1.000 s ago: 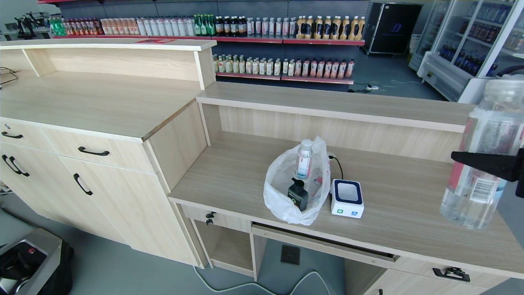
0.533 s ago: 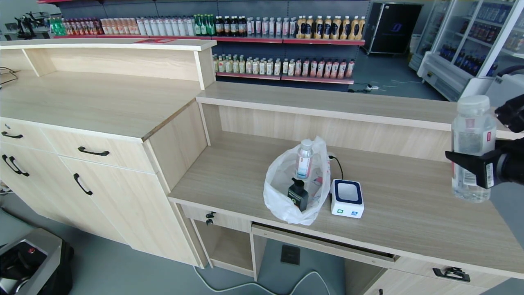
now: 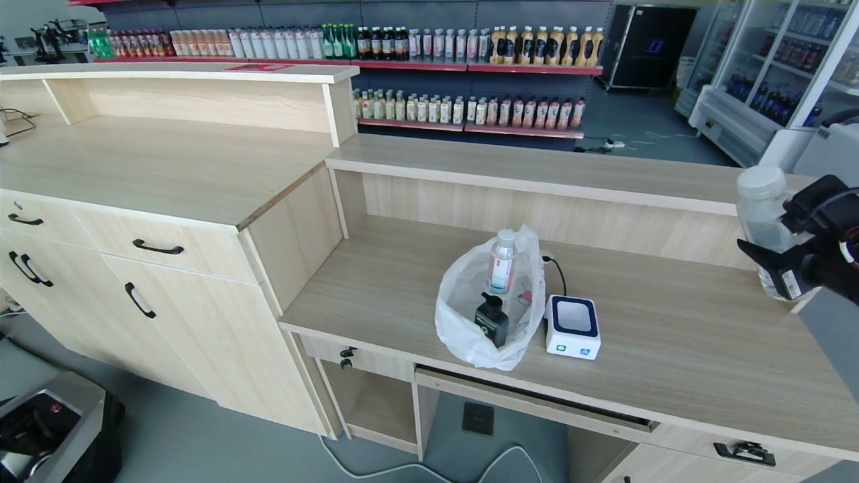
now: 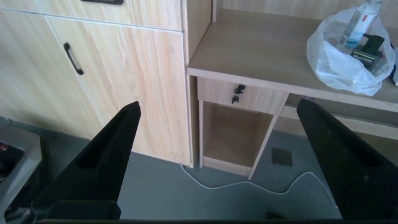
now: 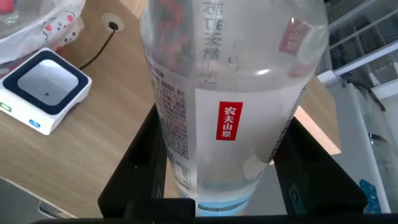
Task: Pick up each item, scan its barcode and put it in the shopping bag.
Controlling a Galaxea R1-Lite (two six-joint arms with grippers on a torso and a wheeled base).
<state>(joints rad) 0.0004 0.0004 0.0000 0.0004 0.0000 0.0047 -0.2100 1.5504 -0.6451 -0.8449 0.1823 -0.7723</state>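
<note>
A long wooden table [image 3: 671, 322] with a raised back ledge is seen across the head view, and store shelves [image 3: 470, 67] lined with drink bottles are seen in the room behind it. A cupboard [image 4: 118, 81] with black handles is joined to the table's left end. A white plastic shopping bag [image 3: 463, 315] is stood open on the table near its front edge, towards the left end. A large clear water bottle [image 3: 758, 201] with a white cap is held upright off the right end of the table, raised above the tabletop and well apart from the bag. It is clamped low on its body by the right hand [image 3: 792, 258], whose black fingers are closed against both sides of it; in the right wrist view the bottle [image 5: 230, 93] is seen close up between them. The left hand [image 4: 217, 106] is held higher than the tabletop, with its fingers spread wide and nothing between them. A small white scanner [image 3: 572, 327] with a dark-rimmed window is set just beside the bag on its right, and a black cable [image 3: 558, 272] is run from behind it. Inside the bag, a slim clear bottle [image 3: 501, 263] is stood upright at the back and a small black bottle [image 3: 492, 320] in front of it.
</note>
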